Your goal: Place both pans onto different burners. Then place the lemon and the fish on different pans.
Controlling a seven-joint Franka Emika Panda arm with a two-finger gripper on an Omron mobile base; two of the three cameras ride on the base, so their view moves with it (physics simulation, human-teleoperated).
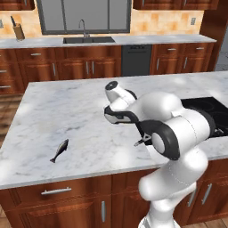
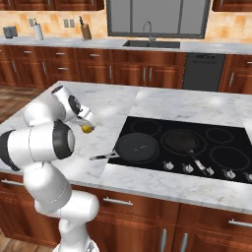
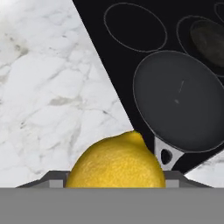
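My gripper (image 3: 114, 180) is shut on the yellow lemon (image 3: 116, 162), which it holds above the marble counter just left of the cooktop (image 2: 147, 170). The right base view shows the lemon (image 2: 87, 129) under the hand. One black pan (image 2: 137, 147) sits on the front left burner, its handle (image 2: 101, 157) reaching out over the counter. The other pan (image 2: 181, 140) rests on the middle burner, handle towards the front. Bare burners (image 2: 219, 134) lie at the back and right. The dark fish (image 1: 59, 150) lies on the counter (image 1: 67, 111), far left of the arm.
A row of small silver knobs (image 2: 189, 169) runs along the cooktop's front edge. Behind the island stand a back counter with a sink (image 2: 150, 43) and a knife block (image 2: 86, 30). Wide marble lies open between the fish and the cooktop.
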